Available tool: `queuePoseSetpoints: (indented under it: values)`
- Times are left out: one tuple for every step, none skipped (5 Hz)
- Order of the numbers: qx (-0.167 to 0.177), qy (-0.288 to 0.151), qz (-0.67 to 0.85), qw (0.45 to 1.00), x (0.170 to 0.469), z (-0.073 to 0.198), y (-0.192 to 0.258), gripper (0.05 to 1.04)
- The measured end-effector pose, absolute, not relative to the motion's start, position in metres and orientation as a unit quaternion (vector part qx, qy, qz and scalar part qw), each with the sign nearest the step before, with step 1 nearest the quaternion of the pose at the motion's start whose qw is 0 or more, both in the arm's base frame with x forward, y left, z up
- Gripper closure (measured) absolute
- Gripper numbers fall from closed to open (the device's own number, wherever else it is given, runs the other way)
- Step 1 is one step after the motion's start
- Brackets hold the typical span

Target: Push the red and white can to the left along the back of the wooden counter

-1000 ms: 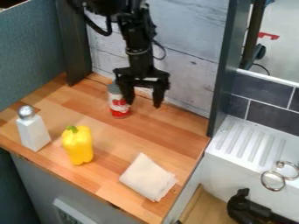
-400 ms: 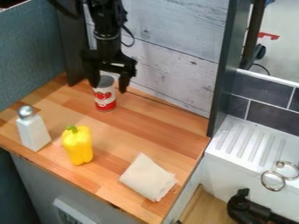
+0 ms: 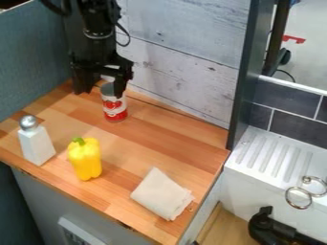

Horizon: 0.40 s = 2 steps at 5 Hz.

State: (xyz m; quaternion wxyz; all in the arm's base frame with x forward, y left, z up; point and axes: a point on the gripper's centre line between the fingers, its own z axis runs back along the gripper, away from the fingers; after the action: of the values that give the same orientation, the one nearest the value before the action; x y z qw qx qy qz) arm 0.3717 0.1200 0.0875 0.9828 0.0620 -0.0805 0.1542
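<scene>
The gripper (image 3: 100, 90) hangs open over the back left of the wooden counter. One finger comes down in front of the top of a red and white can (image 3: 115, 109), and the other is left of it. The can stands upright near the back wall; whether the gripper touches it is unclear. A yellow bell pepper (image 3: 85, 160) is toward the front left. Left of the pepper stands a white shaker with a silver top (image 3: 37, 146). A folded cream cloth (image 3: 162, 194) lies at the front right.
Behind the wooden counter (image 3: 163, 143) rises a whitewashed plank wall (image 3: 185, 67), with dark posts at both ends. A teal panel (image 3: 35, 57) borders the left side. To the right are a white sink (image 3: 268, 160) with metal rings and a black object (image 3: 275, 229) below.
The gripper has moved left across the back of the counter. The can shifted a little left and toward the back between the first two frames, then stayed put.
</scene>
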Motion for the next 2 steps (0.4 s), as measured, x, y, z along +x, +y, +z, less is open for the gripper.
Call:
queuePoseSetpoints:
  values:
    - [0.063,-0.069,0.142,0.985,0.348,0.114,0.109,0.083]
    - [0.044,-0.005,0.067,0.997,0.32,0.122,0.078,0.083]
